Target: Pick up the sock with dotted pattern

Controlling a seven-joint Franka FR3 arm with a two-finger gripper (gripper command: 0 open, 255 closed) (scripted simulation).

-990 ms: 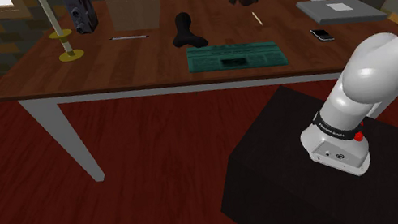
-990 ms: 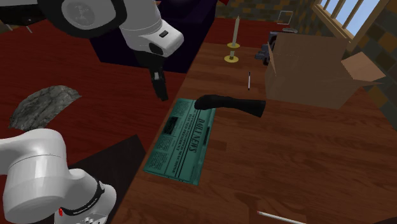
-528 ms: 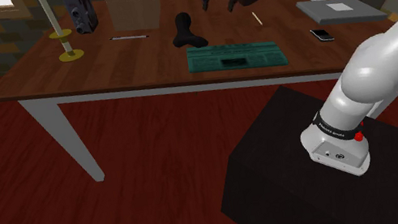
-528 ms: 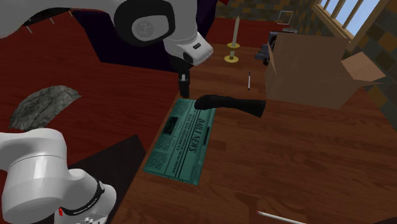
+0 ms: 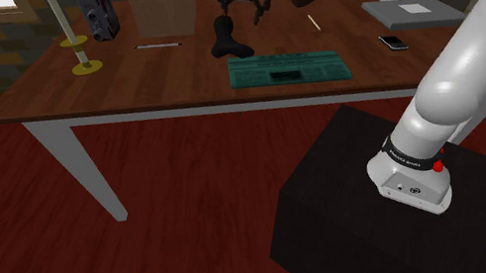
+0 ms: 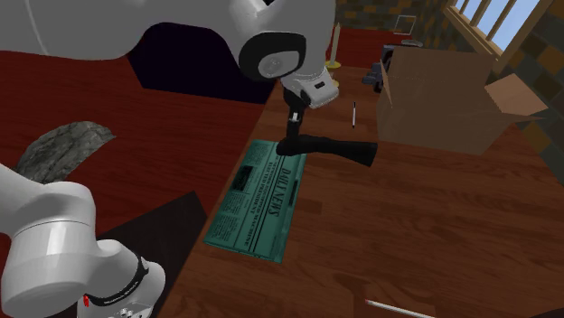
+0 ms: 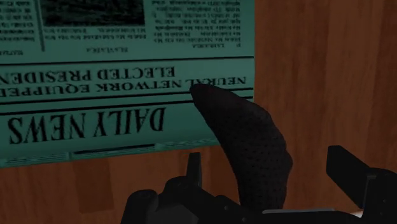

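Now our tool (image 7: 265, 159) hangs wide open above the dotted sock (image 7: 242, 127); next we should descend and close.

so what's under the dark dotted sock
The sock has its tip on a corner of the green newspaper; the rest lies on the wooden table. Print beneath the tip is covered.

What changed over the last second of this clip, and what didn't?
The black two-finger gripper swung toward the shoulder view's left and now hangs open above the dark dotted sock, not holding it. Sock, green newspaper and brown wooden table stayed put.
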